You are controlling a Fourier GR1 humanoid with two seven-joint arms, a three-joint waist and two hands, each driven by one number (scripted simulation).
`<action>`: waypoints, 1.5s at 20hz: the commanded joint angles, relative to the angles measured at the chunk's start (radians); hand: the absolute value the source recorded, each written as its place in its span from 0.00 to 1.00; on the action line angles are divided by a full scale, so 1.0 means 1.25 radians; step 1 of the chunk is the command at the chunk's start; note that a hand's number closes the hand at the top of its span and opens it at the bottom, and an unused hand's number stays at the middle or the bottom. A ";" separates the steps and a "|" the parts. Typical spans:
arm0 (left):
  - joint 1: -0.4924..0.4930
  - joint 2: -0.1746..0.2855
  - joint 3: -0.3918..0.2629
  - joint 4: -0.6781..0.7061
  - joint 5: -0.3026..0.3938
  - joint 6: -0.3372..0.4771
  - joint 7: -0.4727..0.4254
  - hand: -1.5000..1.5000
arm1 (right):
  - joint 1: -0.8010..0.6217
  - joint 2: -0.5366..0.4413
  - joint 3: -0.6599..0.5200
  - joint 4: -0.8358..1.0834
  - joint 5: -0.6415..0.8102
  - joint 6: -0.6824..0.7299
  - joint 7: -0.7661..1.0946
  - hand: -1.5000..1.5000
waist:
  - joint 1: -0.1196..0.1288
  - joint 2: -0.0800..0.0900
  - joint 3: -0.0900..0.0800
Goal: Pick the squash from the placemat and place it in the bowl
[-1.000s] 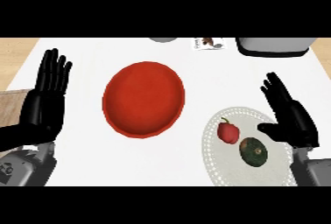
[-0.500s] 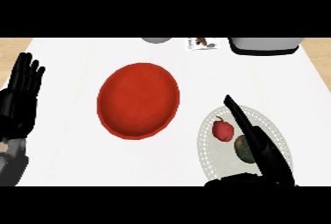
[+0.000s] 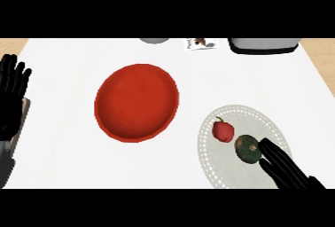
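A dark green squash (image 3: 247,148) lies on the round pale placemat (image 3: 222,170) at the right, beside a red pepper (image 3: 223,131). The red bowl (image 3: 136,102) stands left of the mat, with nothing in it. My right hand (image 3: 282,168) comes in from the lower right, fingers straight, their tips right beside the squash's right side; it holds nothing. My left hand (image 3: 13,93) rests open at the left edge, fingers up.
At the counter's far edge stand a grey pot (image 3: 263,45), a small printed card (image 3: 201,44) and a grey round thing (image 3: 154,40). The wooden floor shows past the counter's corners.
My right hand has swung down and in over the placemat, its fingertips now beside the squash. The left hand has moved out and sits nearer the edge.
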 commanded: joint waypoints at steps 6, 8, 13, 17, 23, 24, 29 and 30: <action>-0.001 -0.017 -0.001 0.002 -0.007 -0.016 -0.012 0.50 | 0.114 -0.263 -0.162 -0.188 0.042 0.204 0.270 0.00 | 0.008 0.003 -0.001; 0.005 -0.038 -0.017 0.001 -0.024 -0.007 -0.022 0.50 | 0.112 -0.303 -0.192 -0.193 0.008 0.255 0.303 0.00 | 0.013 0.005 0.000; -0.010 -0.022 0.012 0.028 -0.017 -0.043 -0.017 0.50 | 0.078 -0.363 -0.207 -0.216 -0.018 0.371 0.378 0.00 | 0.024 0.007 0.000; -0.029 -0.041 0.018 0.030 -0.045 -0.049 0.007 0.50 | 0.042 -0.313 -0.224 -0.160 -0.023 0.435 0.379 0.00 | 0.026 0.007 0.002; -0.037 -0.062 0.041 -0.009 -0.069 -0.050 0.048 0.50 | -0.019 -0.228 -0.187 -0.076 0.040 0.479 0.358 0.00 | 0.029 0.007 0.002; -0.102 -0.059 0.061 0.083 -0.061 -0.073 0.045 0.50 | -0.007 -0.231 -0.207 -0.073 0.036 0.481 0.328 0.00 | 0.023 0.008 0.002; -0.055 -0.078 0.083 0.058 -0.076 -0.099 0.021 0.50 | -0.034 -0.135 -0.098 -0.032 0.147 0.494 0.363 0.00 | 0.027 0.007 0.002; -0.017 -0.086 0.061 0.007 -0.088 -0.086 0.034 0.50 | -0.105 -0.101 -0.066 0.053 0.164 0.482 0.358 0.00 | 0.035 0.008 0.002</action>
